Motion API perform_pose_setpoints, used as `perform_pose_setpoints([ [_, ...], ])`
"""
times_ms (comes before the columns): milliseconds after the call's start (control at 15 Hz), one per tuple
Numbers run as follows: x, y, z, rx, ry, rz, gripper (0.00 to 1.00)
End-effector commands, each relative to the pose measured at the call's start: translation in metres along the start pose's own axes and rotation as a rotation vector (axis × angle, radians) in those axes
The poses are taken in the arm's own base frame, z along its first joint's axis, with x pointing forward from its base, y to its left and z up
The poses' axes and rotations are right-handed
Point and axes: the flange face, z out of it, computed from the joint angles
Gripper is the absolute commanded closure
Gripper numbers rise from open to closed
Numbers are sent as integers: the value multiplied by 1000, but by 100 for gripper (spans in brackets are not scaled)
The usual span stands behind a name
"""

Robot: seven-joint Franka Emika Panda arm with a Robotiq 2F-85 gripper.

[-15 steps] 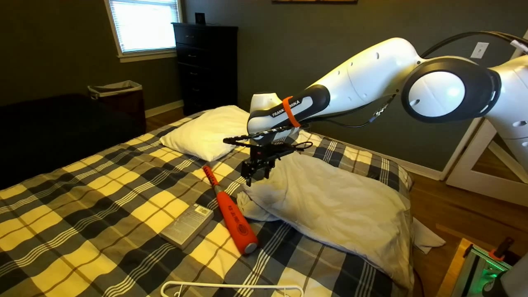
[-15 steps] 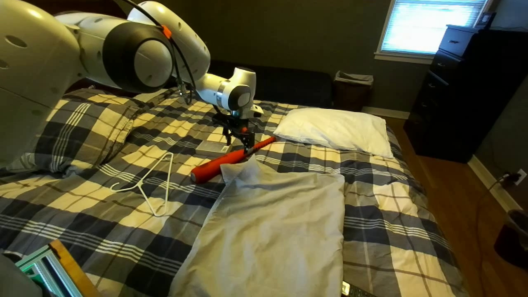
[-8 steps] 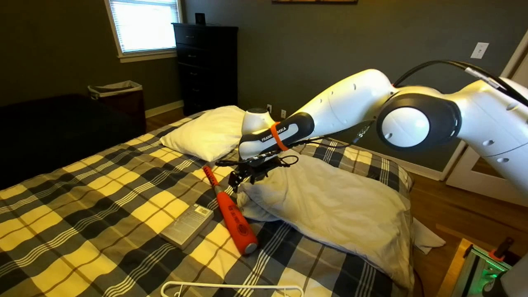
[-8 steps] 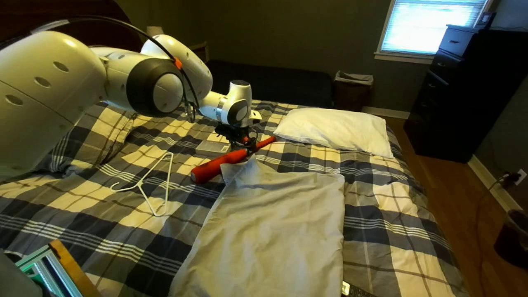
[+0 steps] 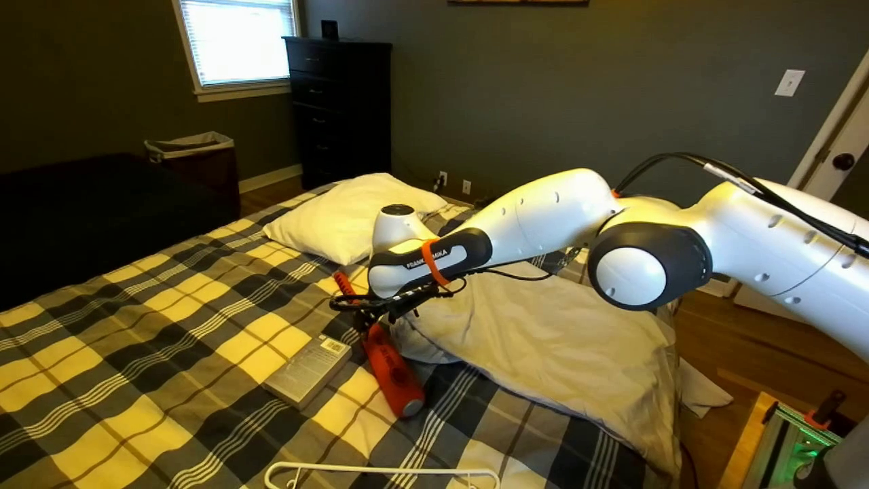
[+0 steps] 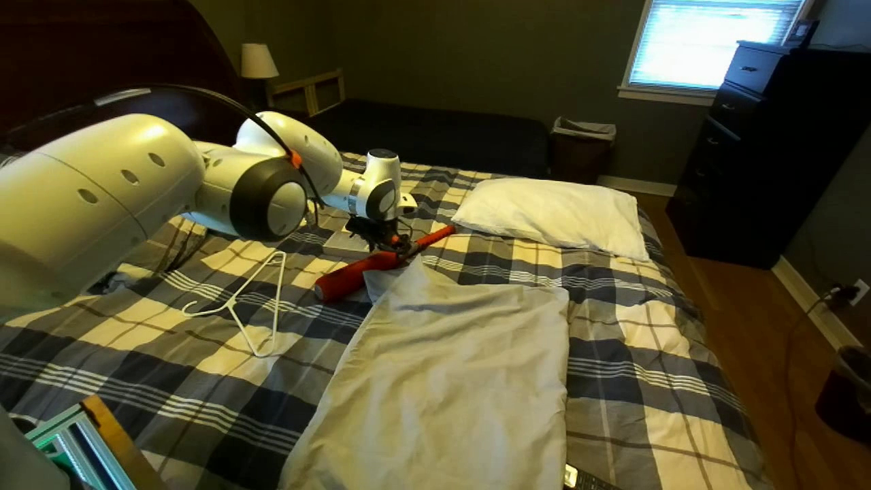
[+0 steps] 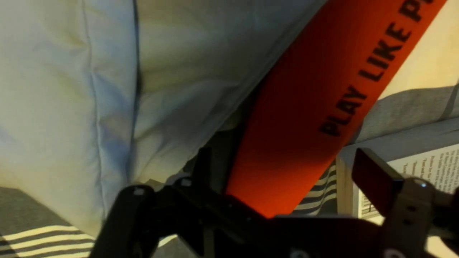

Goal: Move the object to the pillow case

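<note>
Dim lighting; window (image 5: 237,44) blown out in both exterior views, dresser (image 5: 343,112) beside the window mostly black, little detail. Wrist view soft: jaws dark and out of focus, shadow over much of the orange-red bat (image 7: 304,107).

The bat (image 7: 304,118) reads "PLAY LIKE P…". The arm (image 5: 536,221) shows "FRANK" and "MIKA". The book (image 7: 426,165) bears illegible print.

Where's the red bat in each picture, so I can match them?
In an exterior view, the red bat lies below and left of centre.
In an exterior view, the red bat slants up rightward, mostly left of centre.
In the wrist view, the red bat runs from top right to lower middle.
Shared landmark: the pale pillow case, beside the red bat in all three.
</note>
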Motion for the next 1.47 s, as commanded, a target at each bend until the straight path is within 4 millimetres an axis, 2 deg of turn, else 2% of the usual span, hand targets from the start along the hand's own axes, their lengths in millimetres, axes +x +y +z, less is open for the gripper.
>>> perform_pose_setpoints([
  [0, 1, 5, 24, 18, -41, 24, 0],
  [133, 0, 8, 29, 23, -51, 27, 27],
  [467, 3, 3, 25, 41, -82, 19, 62],
  [533, 2, 3, 25, 42, -88, 18, 63],
  [667, 4, 2, 23, 44, -92, 17, 70],
  [867, 5, -1, 20, 58, -97, 6, 73],
  [1200, 27, -19, -26, 46, -10, -61, 73],
  [1400, 29, -37, -42, 77, -27, -149, 73],
])
